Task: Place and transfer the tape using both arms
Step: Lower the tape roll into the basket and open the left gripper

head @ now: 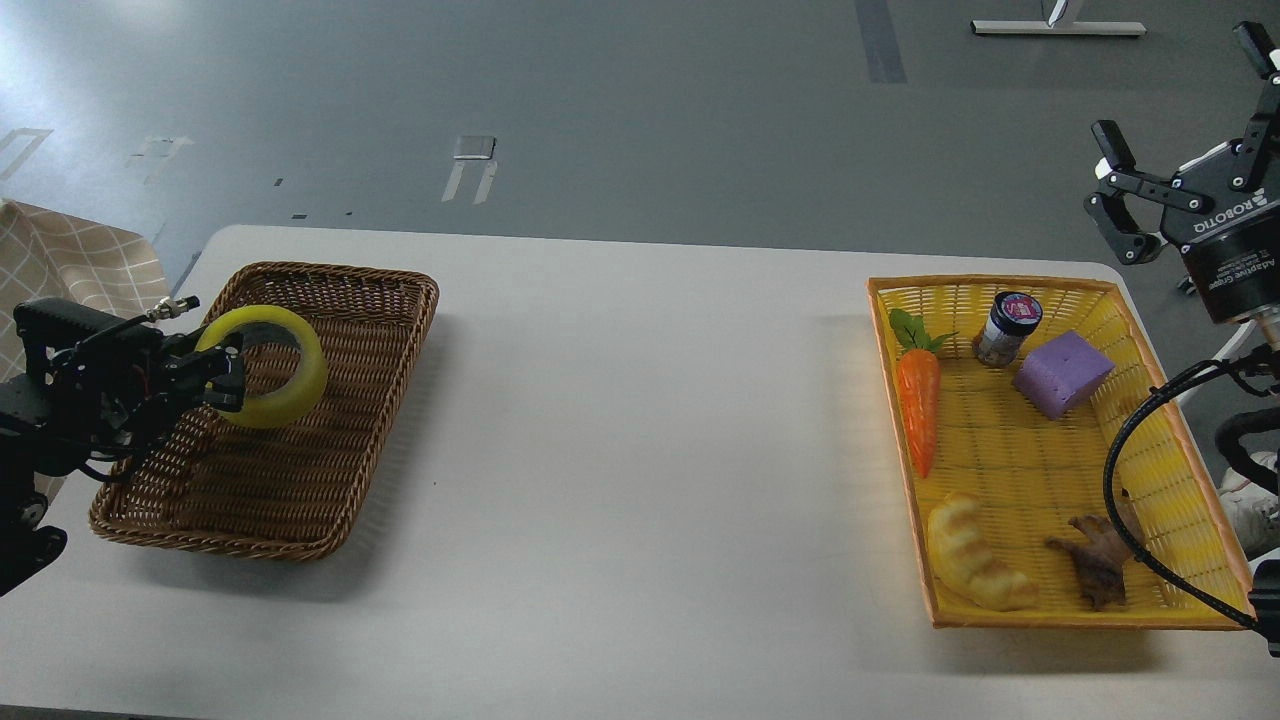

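Observation:
The tape [275, 385], a yellow roll with a grey core, is tilted and held low over the left part of the brown wicker basket [330, 470]. My left gripper [228, 376] comes in from the left edge and is shut on the roll's left rim. My right gripper [1185, 120] is raised at the far right, above and beyond the table's back right corner. It is open and empty, fingers spread wide.
A yellow basket [1180, 470] at the right holds a toy carrot [920, 405], a small jar [1008, 328], a purple block [1063, 374], a croissant-shaped toy [975, 565] and a brown object [1098, 568]. A black cable [1125, 470] hangs over its right side.

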You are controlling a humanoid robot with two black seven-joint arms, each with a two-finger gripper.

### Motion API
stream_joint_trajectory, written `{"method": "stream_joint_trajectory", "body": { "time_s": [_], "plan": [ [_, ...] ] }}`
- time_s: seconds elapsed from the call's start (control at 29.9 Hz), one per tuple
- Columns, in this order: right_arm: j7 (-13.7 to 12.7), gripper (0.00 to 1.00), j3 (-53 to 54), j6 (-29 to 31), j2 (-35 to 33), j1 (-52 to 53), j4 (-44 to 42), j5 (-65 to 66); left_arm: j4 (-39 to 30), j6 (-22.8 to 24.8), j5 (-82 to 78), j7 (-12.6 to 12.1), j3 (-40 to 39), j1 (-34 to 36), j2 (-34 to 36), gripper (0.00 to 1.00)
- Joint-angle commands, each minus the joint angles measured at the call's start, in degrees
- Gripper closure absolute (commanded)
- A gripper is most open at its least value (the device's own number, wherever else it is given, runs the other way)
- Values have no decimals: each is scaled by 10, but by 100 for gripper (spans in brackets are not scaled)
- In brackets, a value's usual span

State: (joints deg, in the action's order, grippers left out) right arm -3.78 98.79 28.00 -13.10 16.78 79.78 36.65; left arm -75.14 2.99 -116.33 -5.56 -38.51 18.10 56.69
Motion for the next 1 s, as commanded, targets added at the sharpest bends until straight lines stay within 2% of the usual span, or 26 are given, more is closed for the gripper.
{"method": "stream_joint_trajectory", "body": {
  "time_s": [0.0, 0.23, 0.3, 0.33, 0.4, 0.43, 0.47, 0.63, 0.67, 0.8, 0.87, 0.97],
  "plan": [
    [0, 0, 0, 0, 0, -1, -3, 0, 3, 0, 1, 0, 0, -4, -10, 100],
    [0, 0, 0, 0, 0, -4, -3, 0, 15, -1, 0, 2, -1, -7, -18, 100],
    [0, 0, -1, 0, 0, -4, -3, 0, 16, -1, 0, 3, -1, -8, -22, 96],
    [0, 0, -1, 0, 0, -5, -4, 1, 16, -1, 0, 4, -1, -8, -22, 92],
    [0, 0, -1, 0, -1, -4, -4, 1, 17, -1, 0, 13, -5, -8, -23, 70],
    [0, 0, -1, 0, -1, -4, -4, 1, 17, -2, 0, 13, -5, -8, -24, 62],
    [-1, 0, -1, 0, -1, -4, -4, 1, 17, -6, 0, 13, -6, -8, -25, 45],
    [-1, 0, -1, 0, 0, -4, -3, 1, 25, -45, -1, 13, 0, -8, -33, 13],
    [-1, 0, -2, 0, 1, -4, -3, 1, 25, -45, 0, 14, 0, -8, -33, 10],
    [-1, 0, -2, 0, 3, -4, -3, 1, 39, -47, 0, 21, -2, -8, -33, 9],
    [-1, 0, -1, 0, 2, -4, -3, 1, 40, -51, 1, 36, -1, -9, -33, 4],
    [-1, 0, -2, 0, 2, -6, -3, 1, 40, -58, 1, 46, -1, -9, -34, 4]
  ]
}}
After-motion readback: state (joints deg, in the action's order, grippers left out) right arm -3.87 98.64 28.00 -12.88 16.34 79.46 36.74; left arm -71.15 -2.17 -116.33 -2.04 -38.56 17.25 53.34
